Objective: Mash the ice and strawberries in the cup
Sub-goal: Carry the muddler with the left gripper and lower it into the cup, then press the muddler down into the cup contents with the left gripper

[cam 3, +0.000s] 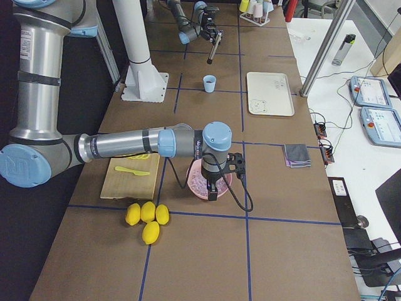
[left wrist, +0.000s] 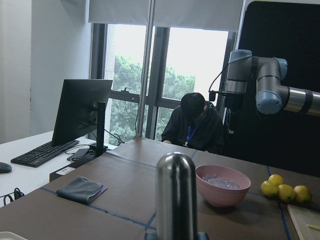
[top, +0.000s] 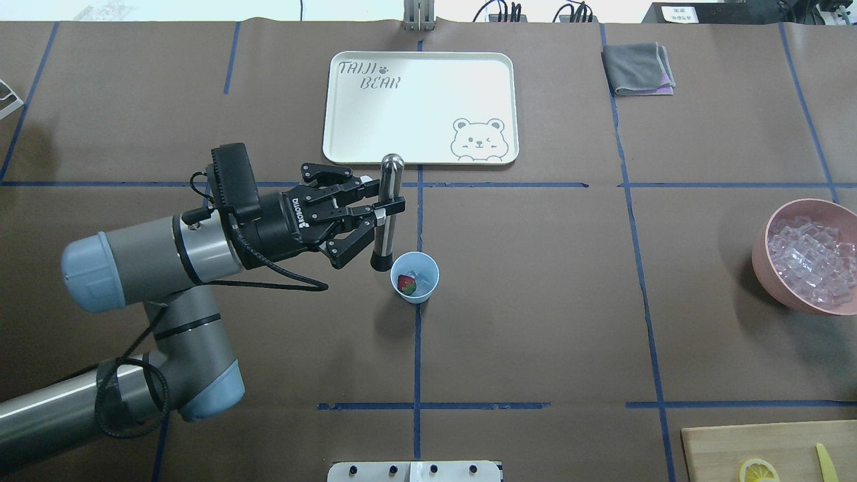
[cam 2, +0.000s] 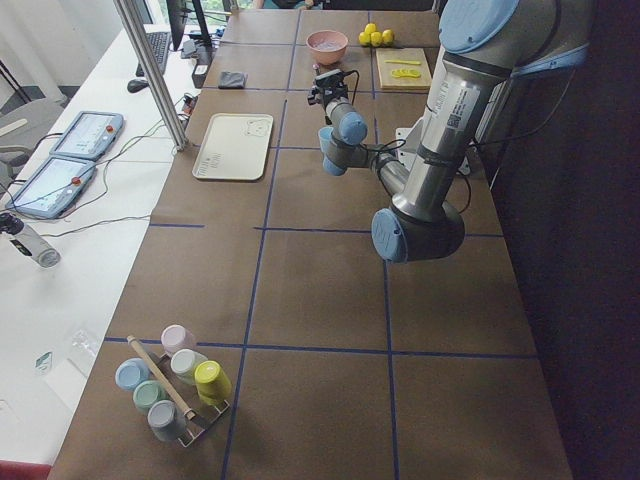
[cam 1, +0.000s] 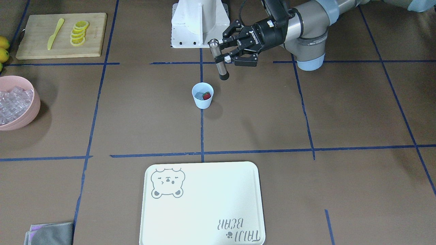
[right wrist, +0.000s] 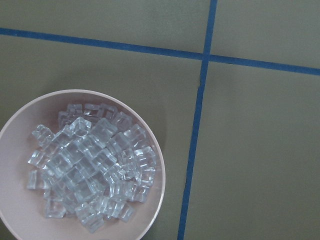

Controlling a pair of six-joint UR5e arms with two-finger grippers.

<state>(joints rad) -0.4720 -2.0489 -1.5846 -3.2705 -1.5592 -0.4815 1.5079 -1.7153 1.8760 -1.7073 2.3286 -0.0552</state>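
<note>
Cup [top: 415, 277] upright on the table, lower than the jaws of the left gripper [top: 377, 207] and just off to one side of the tool gripped there. Inside, one strawberry [top: 406, 284] lying against a cube of ice [top: 412, 274]. Jaws clenched round the middle of a steel muddler [top: 387, 213], dark end down and slightly tilted, hanging near the cup's rim but seemingly not yet over the mouth.

To do the step well: bring the tip squarely over the mouth, straighten the rod, lower slowly onto berry and ice, then press straight down. Light, unheld cup likely to tip or skid under any sideways push.

Right gripper [cam 3: 212, 193] far from those jaws, over the pink bowl [top: 760, 248] of spare cubes; wide open.
</note>
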